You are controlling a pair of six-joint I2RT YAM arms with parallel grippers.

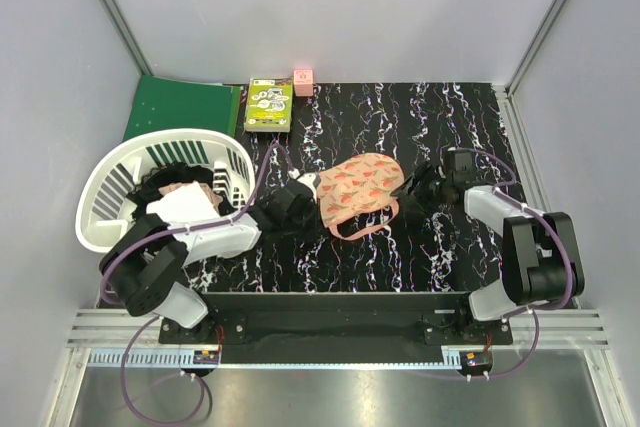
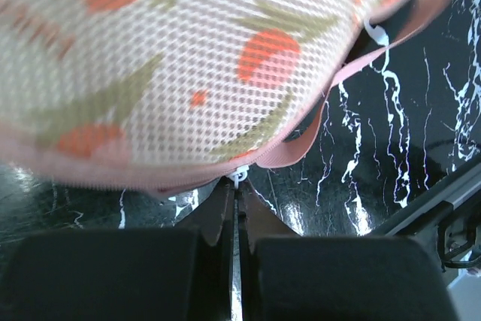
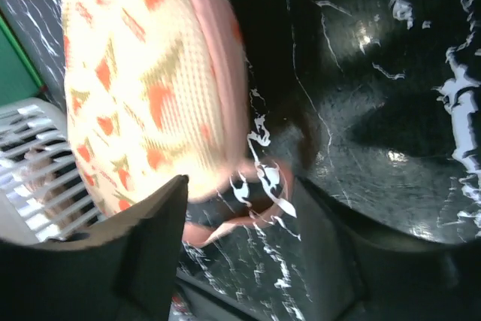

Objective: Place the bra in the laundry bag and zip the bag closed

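The laundry bag (image 1: 362, 185) lies on the tabletop (image 1: 450, 127), bra unseen, left fingers (image 2: 214, 214) pinched on its white zip pull (image 2: 239, 178), right fingers (image 3: 146, 234) wide open, empty, by the loop (image 3: 282, 182); best clamp there, pull steady.

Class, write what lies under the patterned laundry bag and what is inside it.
Under the laundry bag lies the black marbled table; its pink loop trails out. The fabric hides its inside; no bra shows.

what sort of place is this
Most likely a robot test cell, not a home: plain grey wall panels in metal framing, a black marbled table with left arm and right arm bolted to its near rail, a laundry basket as prop.
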